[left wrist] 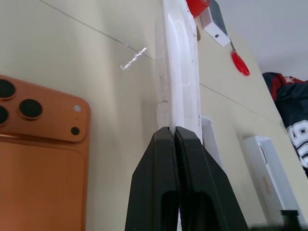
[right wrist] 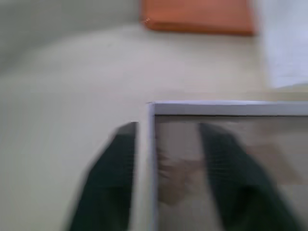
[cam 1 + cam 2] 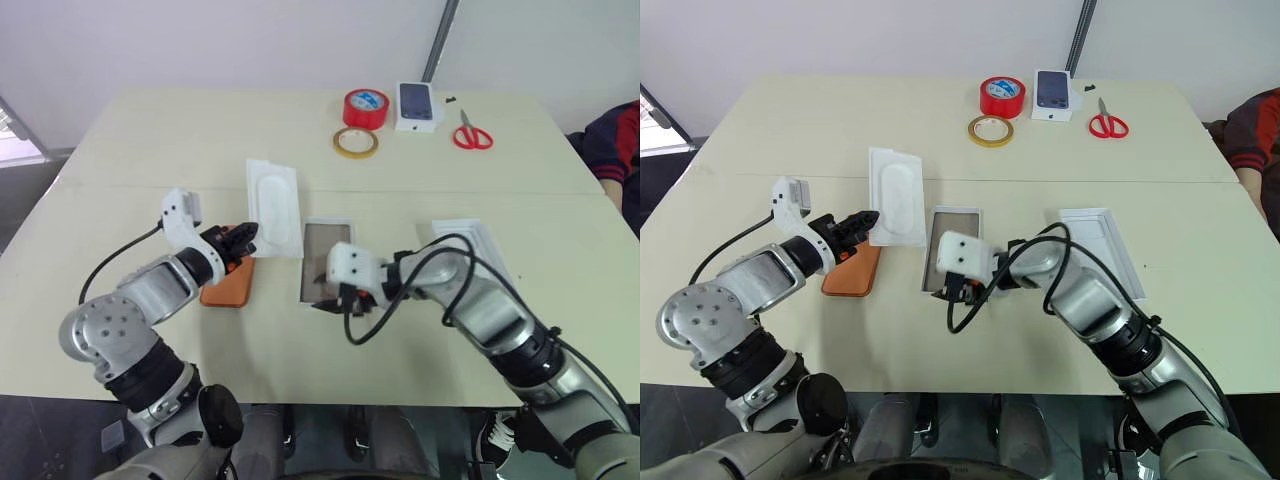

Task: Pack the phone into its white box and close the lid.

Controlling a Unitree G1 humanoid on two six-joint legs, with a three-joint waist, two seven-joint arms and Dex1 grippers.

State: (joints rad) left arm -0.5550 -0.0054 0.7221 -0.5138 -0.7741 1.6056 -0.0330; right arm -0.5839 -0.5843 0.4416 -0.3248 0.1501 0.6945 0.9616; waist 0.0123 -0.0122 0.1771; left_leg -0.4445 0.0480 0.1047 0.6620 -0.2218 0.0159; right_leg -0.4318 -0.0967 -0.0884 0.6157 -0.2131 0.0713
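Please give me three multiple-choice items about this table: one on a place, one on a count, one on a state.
1. Where does the phone lie?
A in the white box; B on the table beside the liner; C on the scissors.
2. How many tape rolls?
A four; B one; C two.
3. The left gripper is:
A shut on the liner's edge; B wide open; C holding scissors.

Answers: B, the white box is empty. C, a red roll and a yellow one. A, its fingers meet on the edge.

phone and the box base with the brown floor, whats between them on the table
In the left eye view, the white liner lies partly between the phone and the white box, its near end pinched by the left gripper.
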